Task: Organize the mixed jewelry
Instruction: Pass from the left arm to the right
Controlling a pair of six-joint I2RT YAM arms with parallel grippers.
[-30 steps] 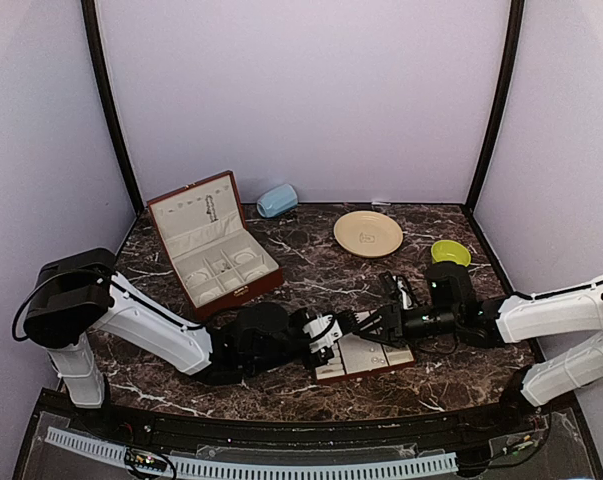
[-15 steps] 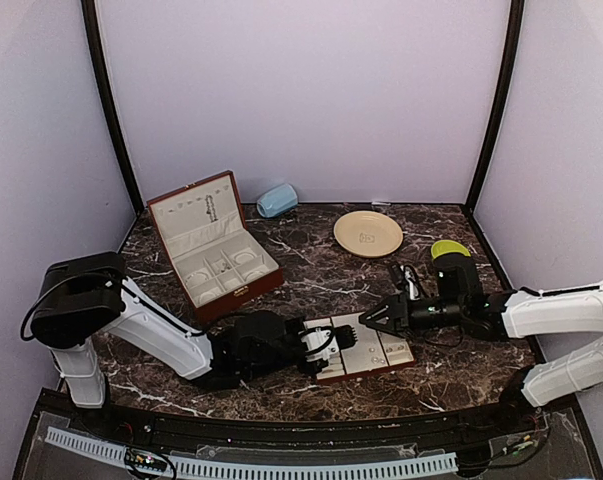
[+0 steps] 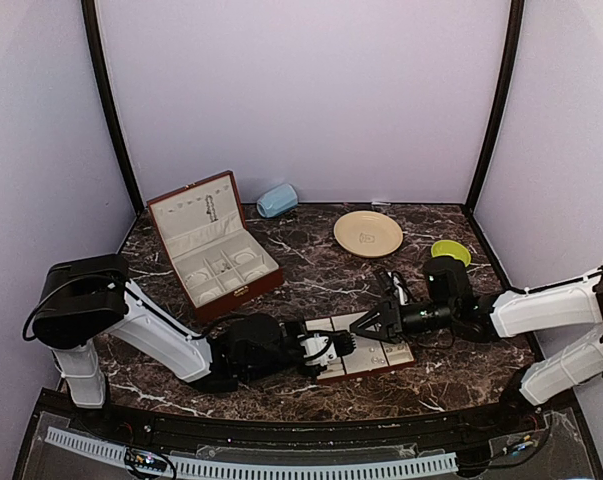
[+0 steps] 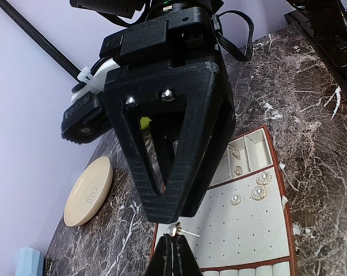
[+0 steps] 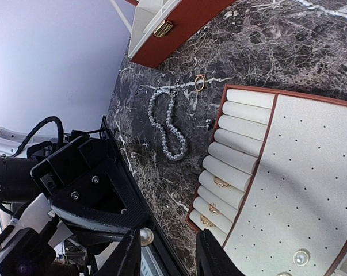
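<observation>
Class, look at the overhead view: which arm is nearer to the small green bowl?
Right. The right arm passes just in front of the green bowl. The left arm ends at the tray's opposite side, well away from it.

Left hand (image 3: 349, 341) and right hand (image 3: 357, 326) meet over the tray (image 3: 377, 359); marble (image 3: 321, 272) between box (image 3: 193, 216) and plate (image 3: 383, 241) lies open.

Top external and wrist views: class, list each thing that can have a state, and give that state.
jewelry box: lid open
left gripper: shut on stud earring
right gripper: open, holding nothing
bead strand: lying loose on the table, outside the tray
small ring: loose on the table beside the strand
</observation>
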